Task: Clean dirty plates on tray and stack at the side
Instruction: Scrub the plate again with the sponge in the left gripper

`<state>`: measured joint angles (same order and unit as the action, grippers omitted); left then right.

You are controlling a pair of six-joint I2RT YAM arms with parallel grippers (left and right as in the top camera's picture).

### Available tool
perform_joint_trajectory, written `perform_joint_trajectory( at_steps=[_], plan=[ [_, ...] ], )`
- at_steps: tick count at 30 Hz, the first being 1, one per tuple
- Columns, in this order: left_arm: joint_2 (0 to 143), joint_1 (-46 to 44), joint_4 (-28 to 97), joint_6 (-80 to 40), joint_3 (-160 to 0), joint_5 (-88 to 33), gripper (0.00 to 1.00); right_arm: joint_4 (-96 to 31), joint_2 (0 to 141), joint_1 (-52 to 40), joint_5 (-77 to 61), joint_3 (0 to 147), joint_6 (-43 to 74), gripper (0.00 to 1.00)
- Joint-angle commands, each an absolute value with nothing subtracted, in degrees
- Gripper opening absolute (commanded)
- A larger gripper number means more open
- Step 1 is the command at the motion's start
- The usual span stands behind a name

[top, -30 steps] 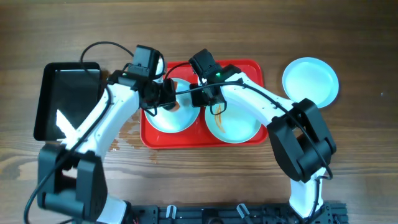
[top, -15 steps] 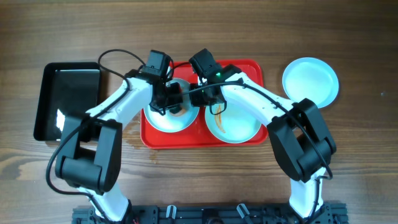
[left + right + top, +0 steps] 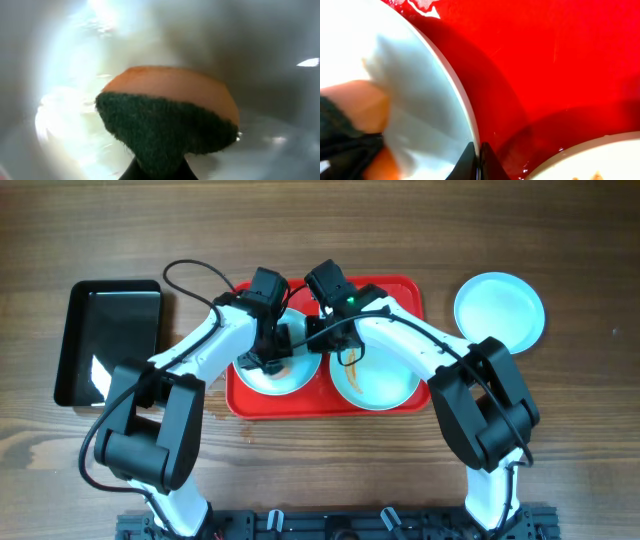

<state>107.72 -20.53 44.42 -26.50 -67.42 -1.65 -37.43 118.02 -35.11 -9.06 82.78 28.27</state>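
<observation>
On the red tray [image 3: 402, 290] lie two pale plates. My left gripper [image 3: 282, 346] is shut on an orange sponge with a dark green scouring side [image 3: 167, 107], and the sponge is pressed into the left plate [image 3: 262, 380]. At that plate's right edge my right gripper [image 3: 318, 338] is shut, its jaws pinching the thin rim [image 3: 466, 117]. The right plate [image 3: 385, 385] carries orange-brown streaks on its left side. A third plate [image 3: 500, 310] sits on the table to the right of the tray and looks free of streaks.
A glossy black tray [image 3: 108, 340] lies on the wood at the left. A wet patch [image 3: 205, 395] shows on the table by the red tray's left edge. The right arm reaches over the red tray's middle.
My left arm has come down, pressing the sponge into the left plate. The right arm and its hold on the rim have not changed.
</observation>
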Motion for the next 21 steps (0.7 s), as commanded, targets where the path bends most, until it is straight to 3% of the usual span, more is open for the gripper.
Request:
perform_joint_trajectory(
  at_steps=[1,13,21],
  plan=[
    [109.7,-20.0,49.2,-27.5,-66.3,12.2,0.04,-36.7,118.2,-35.3,-9.4,83.1,28.6,0.04],
    [108.8,-18.8,59.1,-31.4,-71.0,24.4,0.04,-36.8,118.2,-35.3,-9.0,83.1,28.7,0.04],
    [105.3,-19.0,53.9,-29.6,-75.5,15.3,0.04,-36.9,118.2,-35.3,-9.0,83.1,28.6,0.04]
  ],
)
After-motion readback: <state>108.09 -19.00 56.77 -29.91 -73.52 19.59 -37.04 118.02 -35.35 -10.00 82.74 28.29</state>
